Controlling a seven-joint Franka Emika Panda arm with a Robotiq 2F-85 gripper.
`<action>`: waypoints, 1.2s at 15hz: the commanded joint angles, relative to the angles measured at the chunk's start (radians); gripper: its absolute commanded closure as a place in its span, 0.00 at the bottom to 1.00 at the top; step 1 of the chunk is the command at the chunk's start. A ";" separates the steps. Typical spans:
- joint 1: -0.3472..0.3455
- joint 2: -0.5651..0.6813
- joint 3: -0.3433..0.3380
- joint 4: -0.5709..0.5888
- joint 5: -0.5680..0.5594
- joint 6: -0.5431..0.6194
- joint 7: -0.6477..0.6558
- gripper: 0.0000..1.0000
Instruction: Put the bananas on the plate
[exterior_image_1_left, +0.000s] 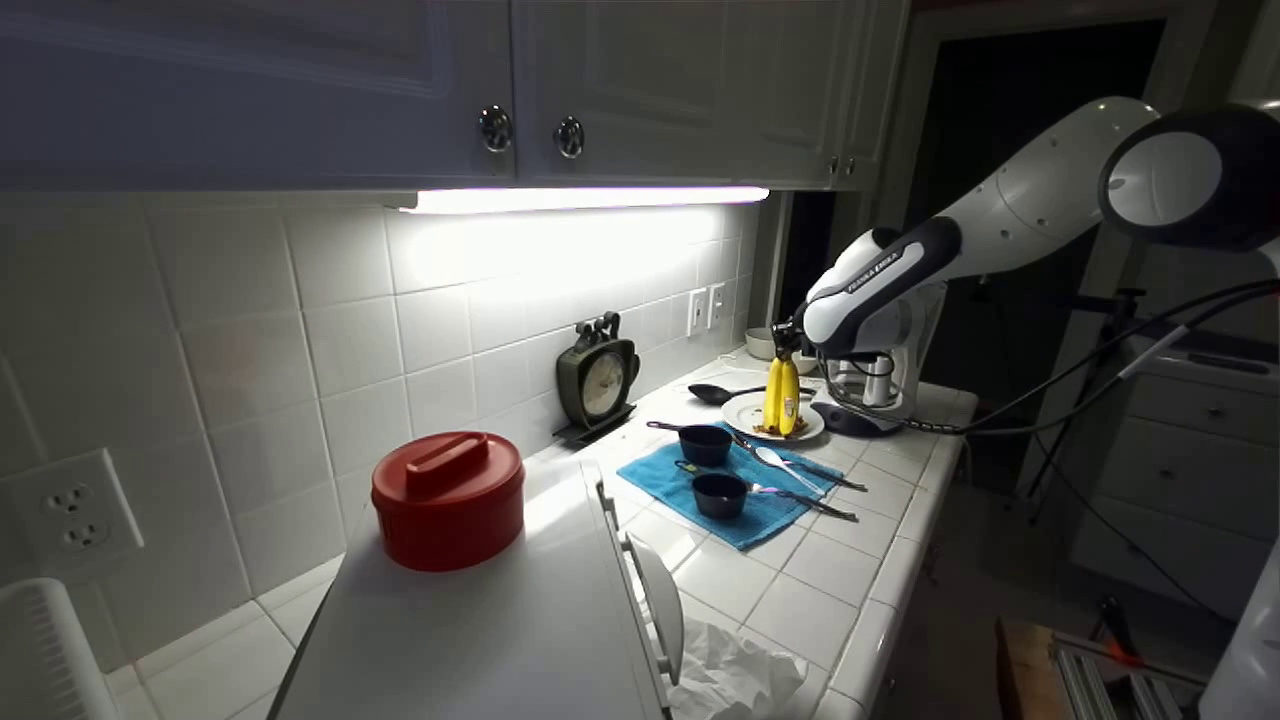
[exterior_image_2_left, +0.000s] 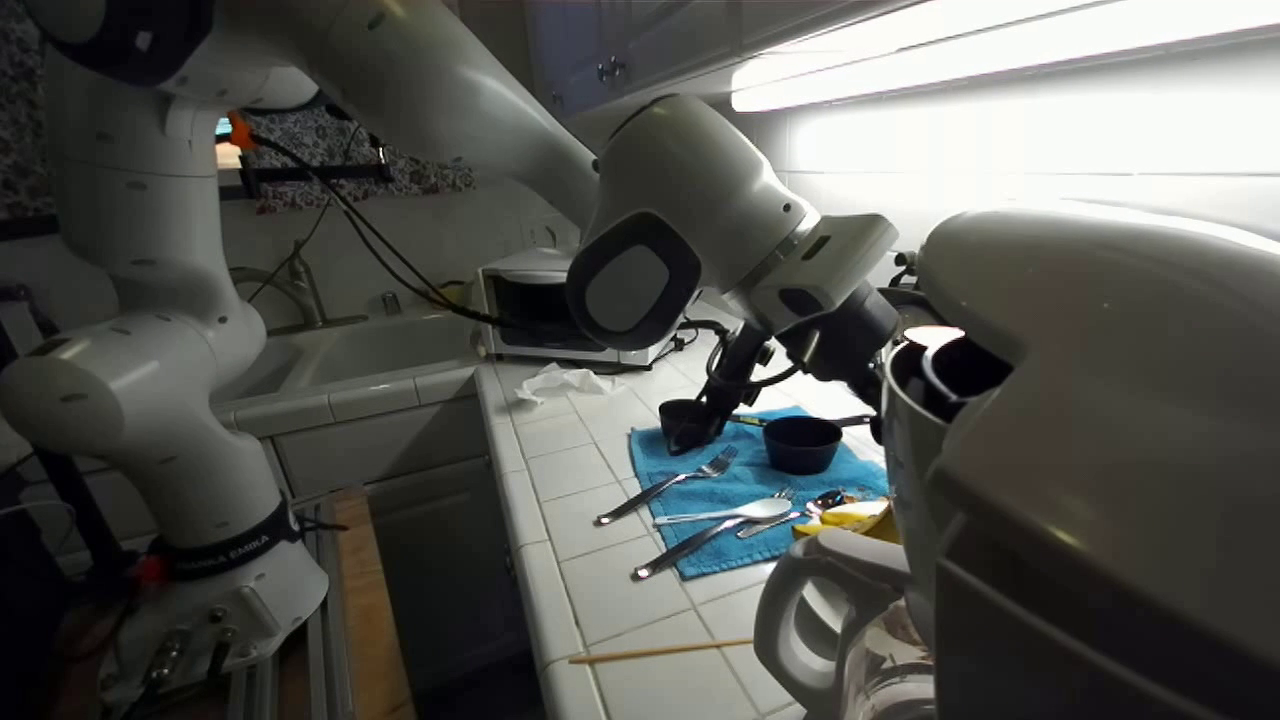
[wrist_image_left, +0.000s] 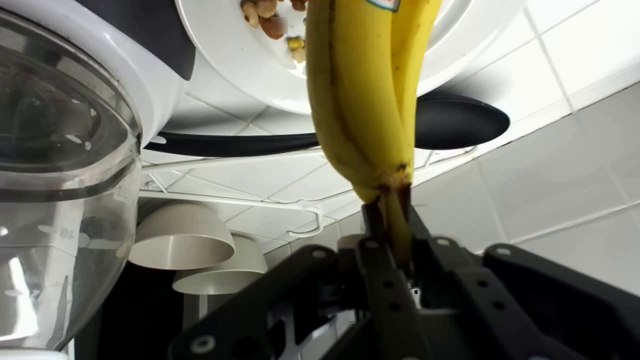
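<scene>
Step in hand, as judged: set-down of the load, release not yet made. Jaws pinching the stem end; from them a small bunch of curved yellow bananas (exterior_image_1_left: 781, 393) hangs near upright over the shallow, round white plate (exterior_image_1_left: 741, 411). Whether the tips touch it: cannot tell; the wrist view cuts them off at 12 o'clock.

Notes for doing it well:
– Lower slowly until the plate takes weight. What look like small brown and tan nuts (wrist_image_left: 265, 7) lie on it and may roll; press lightly, or they could scatter onto the white tiled worktop (exterior_image_1_left: 832, 570).
– Don't let go upright: the bananas would likely topple, perhaps toward the bright blue cloth (exterior_image_1_left: 657, 480) at 7 o'clock from the plate in an exterior view. In that view the tips appear near the plate's 6 o'clock rim, so leaning the stem toward 12 o'clock should lay the bananas across the middle.
– In the wrist view a clear glass carafe (wrist_image_left: 65, 215) stands at 9 o'clock; keep the tilt away from it. A black long-handled spoon (wrist_image_left: 462, 122) lies just outside the plate's 6 o'clock rim; avoid nudging the plate into it.
– Part the jaws only once the bananas rest, then draw off along the stem.
</scene>
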 joint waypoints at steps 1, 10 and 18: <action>0.032 0.055 -0.037 0.061 0.026 0.022 -0.009 0.56; 0.053 0.010 -0.044 0.049 0.038 -0.053 0.000 0.00; 0.217 -0.108 -0.249 0.063 -0.229 -0.633 0.247 0.00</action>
